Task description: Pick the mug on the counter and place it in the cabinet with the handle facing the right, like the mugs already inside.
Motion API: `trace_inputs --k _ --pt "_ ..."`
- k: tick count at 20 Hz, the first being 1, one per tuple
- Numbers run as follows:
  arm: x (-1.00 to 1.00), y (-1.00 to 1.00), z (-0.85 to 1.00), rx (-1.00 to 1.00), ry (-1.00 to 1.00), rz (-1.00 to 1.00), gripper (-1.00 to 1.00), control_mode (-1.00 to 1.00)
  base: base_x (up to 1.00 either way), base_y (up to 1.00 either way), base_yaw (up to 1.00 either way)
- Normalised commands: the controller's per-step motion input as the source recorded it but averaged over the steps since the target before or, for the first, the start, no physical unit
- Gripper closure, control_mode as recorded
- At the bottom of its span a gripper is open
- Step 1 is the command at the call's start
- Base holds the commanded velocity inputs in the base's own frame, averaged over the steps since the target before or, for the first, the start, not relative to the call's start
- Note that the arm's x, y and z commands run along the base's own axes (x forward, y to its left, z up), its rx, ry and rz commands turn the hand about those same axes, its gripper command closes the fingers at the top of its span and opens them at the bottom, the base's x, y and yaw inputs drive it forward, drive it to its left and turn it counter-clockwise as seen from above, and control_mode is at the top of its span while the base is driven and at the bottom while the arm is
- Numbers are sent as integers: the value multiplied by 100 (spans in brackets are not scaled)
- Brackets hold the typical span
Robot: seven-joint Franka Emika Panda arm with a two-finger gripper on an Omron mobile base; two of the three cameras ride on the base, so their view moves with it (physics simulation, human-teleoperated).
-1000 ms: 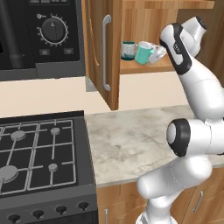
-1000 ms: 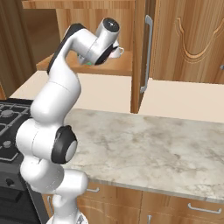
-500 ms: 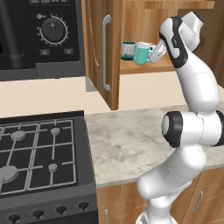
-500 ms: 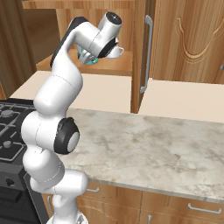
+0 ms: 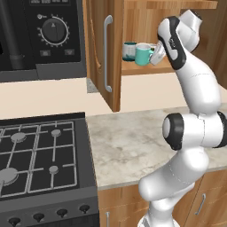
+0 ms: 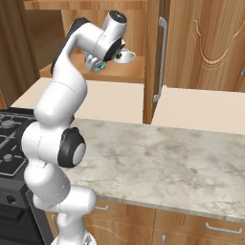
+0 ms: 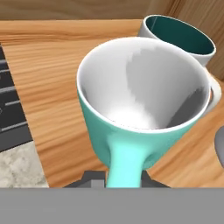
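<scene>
Currently my claw (image 7: pixel 124 177), at the bottom centre of the hand view, is clenched on the handle (image 7: pixel 125 159) of the mug (image 7: pixel 142 105). Placement step: mug held over the cabinet (image 5: pixel 146 66) shelf, upper centre of left base view, beside the mugs (image 5: pixel 130 50). Next: lower, release. Mug mint, pale inside.

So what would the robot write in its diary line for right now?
gripper: shut on mint mug handle | mug: over cabinet shelf, beside dark teal mug | release: not yet
</scene>
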Motion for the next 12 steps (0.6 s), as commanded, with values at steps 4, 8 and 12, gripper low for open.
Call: trace_inputs --k 4,8,12 --pt "-1 16 -51 -7 0 0 100 -100 0 0 0" --pt "-6 1 -37 0 -4 0 100 -100 0 0 0" --pt "-23 3 -15 0 -11 0 100 -100 0 0 0"
